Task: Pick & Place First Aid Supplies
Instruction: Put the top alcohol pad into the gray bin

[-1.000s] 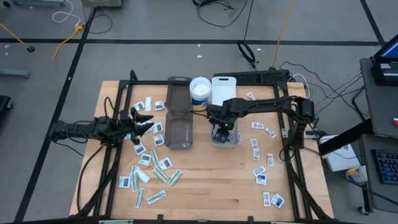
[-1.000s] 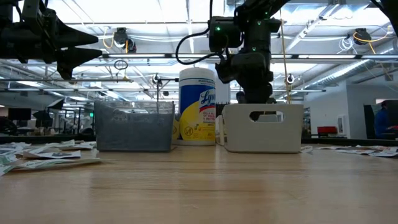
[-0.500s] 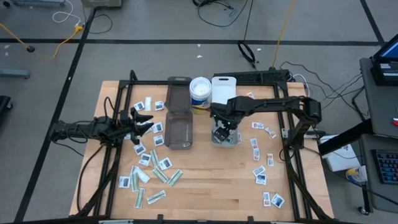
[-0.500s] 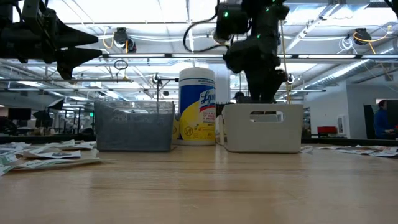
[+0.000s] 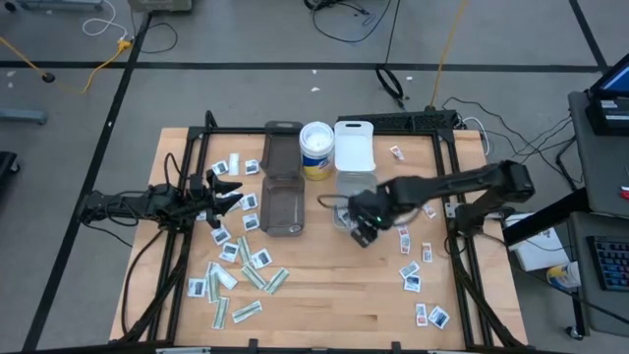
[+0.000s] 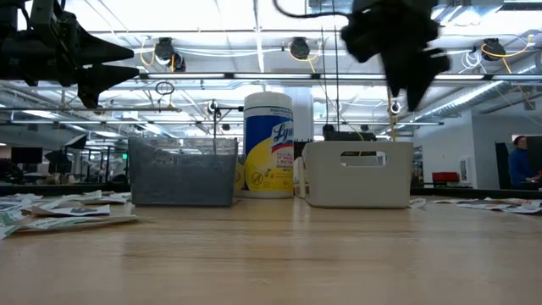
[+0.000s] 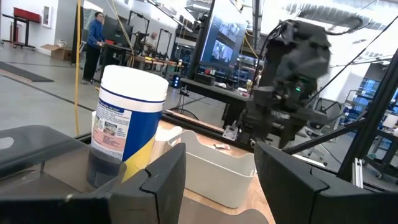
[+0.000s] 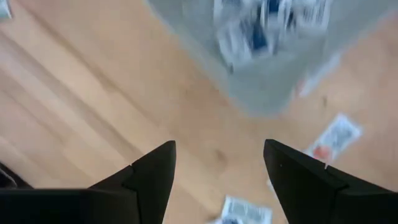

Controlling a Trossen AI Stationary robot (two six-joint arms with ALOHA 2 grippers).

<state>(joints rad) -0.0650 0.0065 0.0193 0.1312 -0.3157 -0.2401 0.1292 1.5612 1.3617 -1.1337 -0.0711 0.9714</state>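
the right gripper (image 5: 365, 234) hangs spread and empty just beside the clear bin (image 5: 356, 185) holding packets (image 8: 261, 18), others strewn on the table (image 5: 324, 295), while the left gripper (image 5: 228, 191) waits parted, empty.

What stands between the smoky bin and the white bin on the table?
A wipes canister stands between the smoky bin and the white bin, seen in the low view.

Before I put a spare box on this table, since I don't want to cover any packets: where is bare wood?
The near middle of the table is bare, between the left packet pile and the right scattered packets. The back is crowded: smoky bin, wipes canister, white bin, clear bin.
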